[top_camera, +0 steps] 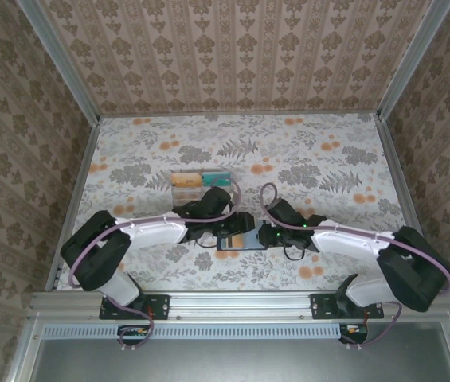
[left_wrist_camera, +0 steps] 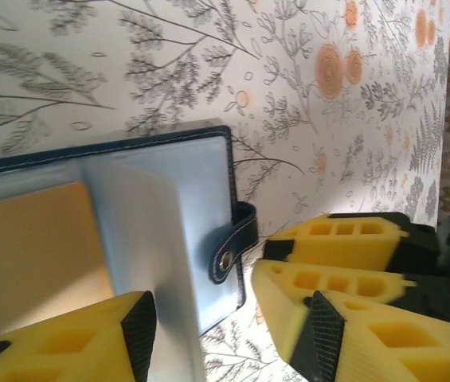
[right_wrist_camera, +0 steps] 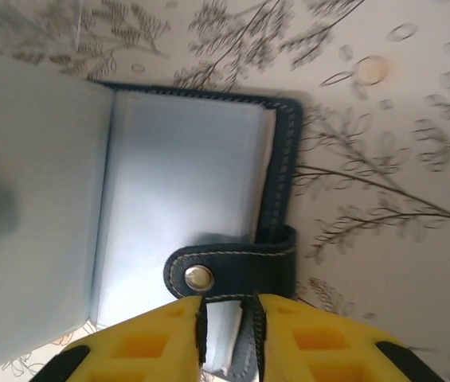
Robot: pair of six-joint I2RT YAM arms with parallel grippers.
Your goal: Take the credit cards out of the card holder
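Note:
The dark blue card holder point(top_camera: 236, 242) lies open on the table between both arms. In the left wrist view its clear sleeves point(left_wrist_camera: 161, 199) fan up, and an orange-yellow credit card point(left_wrist_camera: 33, 255) sits in one of them. The snap strap point(right_wrist_camera: 232, 270) folds over the holder's point(right_wrist_camera: 185, 175) right edge. My left gripper point(left_wrist_camera: 228, 338) is open above the holder point(left_wrist_camera: 209, 159), with a sleeve page standing between its fingertips point(left_wrist_camera: 141, 334). My right gripper point(right_wrist_camera: 228, 326) is partly open at the holder's near right edge, just below the strap. An orange-yellow card point(top_camera: 185, 181) and a teal card point(top_camera: 216, 177) lie in a clear tray behind the left gripper point(top_camera: 217, 227).
The floral tablecloth point(top_camera: 328, 159) stretches to patterned walls at the back and sides. The right gripper's yellow fingers point(left_wrist_camera: 344, 239) crowd in close beside my left gripper. Both arms meet over the table's near middle, with cables looping above them.

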